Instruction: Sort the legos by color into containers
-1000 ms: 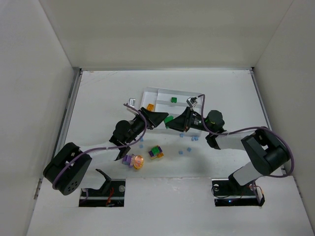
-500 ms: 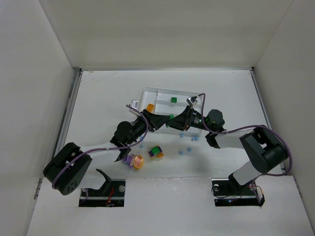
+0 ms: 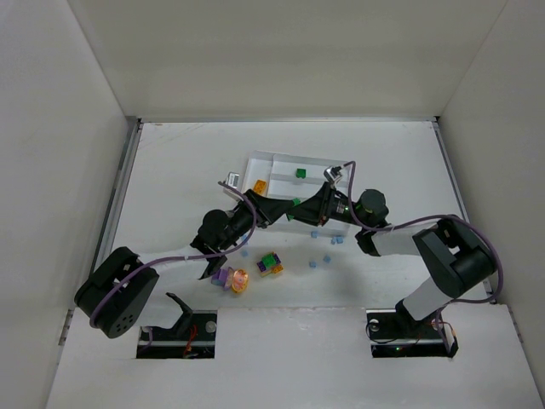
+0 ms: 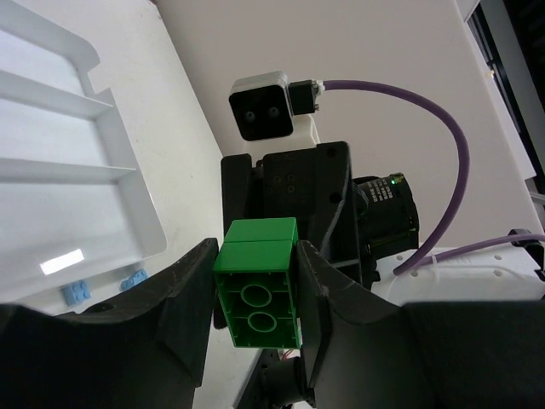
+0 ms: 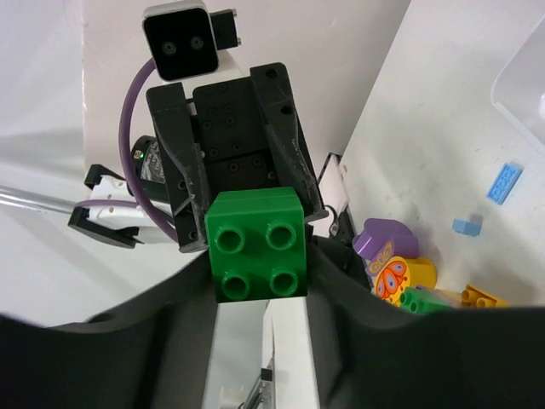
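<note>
Hovering over the near part of the white divided plastic tray (image 3: 277,162), the left gripper (image 4: 254,281) pinched a small green plastic brick (image 3: 295,204) that the right gripper (image 5: 258,264) also hugged, though whether it truly gripped could not be told, so a mistimed release or tug risked dropping it outside the tray.

We record a white counter (image 3: 170,170) carrying a white divided tray (image 3: 278,165), a purple-and-orange lego cluster (image 3: 232,279), a green-purple-yellow lego cluster (image 3: 270,265), and tiny light blue legos (image 3: 312,263) scattered nearby.
</note>
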{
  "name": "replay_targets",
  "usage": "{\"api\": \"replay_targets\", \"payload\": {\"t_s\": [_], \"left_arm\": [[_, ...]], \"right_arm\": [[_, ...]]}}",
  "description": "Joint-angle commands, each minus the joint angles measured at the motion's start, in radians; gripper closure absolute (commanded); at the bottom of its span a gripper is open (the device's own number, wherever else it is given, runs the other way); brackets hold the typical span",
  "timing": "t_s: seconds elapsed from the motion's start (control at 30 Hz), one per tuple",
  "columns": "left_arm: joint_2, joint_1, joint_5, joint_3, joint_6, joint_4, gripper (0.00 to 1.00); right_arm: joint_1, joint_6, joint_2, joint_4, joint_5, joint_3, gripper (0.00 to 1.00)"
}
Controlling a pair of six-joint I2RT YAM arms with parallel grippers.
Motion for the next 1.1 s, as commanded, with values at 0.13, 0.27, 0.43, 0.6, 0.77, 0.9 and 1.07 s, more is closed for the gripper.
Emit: {"api": "replay_targets", "payload": {"t_s": [0.13, 0.27, 0.43, 0.6, 0.77, 0.9, 1.07], "left_arm": [[-0.017, 0.015, 0.006, 0.020, -0.011, 0.034, 0.79], [-0.012, 0.020, 0.009, 0.020, -0.019, 0.026, 0.80], [-0.012, 0.012, 0.017, 0.028, -0.028, 0.022, 0.80], [-0.020, 0.012, 0.017, 0.028, -0.036, 0.018, 0.80], [-0.015, 0.008, 0.018, 0.032, -0.036, 0.018, 0.80], [-0.020, 0.000, 0.018, 0.034, -0.036, 0.018, 0.80], [-0.020, 0.006, 0.024, 0.028, -0.037, 0.025, 0.80]], "right_arm": [[-0.075, -0.027, -0.064, 0.080, 0.016, -0.031, 0.35], [-0.081, -0.041, -0.081, 0.077, 0.011, -0.040, 0.29], [-0.077, -0.040, -0.055, 0.077, 0.014, -0.011, 0.40], [-0.077, -0.034, -0.021, 0.080, 0.019, -0.004, 0.41], [-0.070, -0.034, -0.015, 0.077, 0.018, 0.006, 0.42], [-0.069, -0.031, -0.016, 0.088, 0.022, 0.007, 0.58], [-0.064, -0.024, -0.019, 0.085, 0.016, 0.019, 0.71]]}}
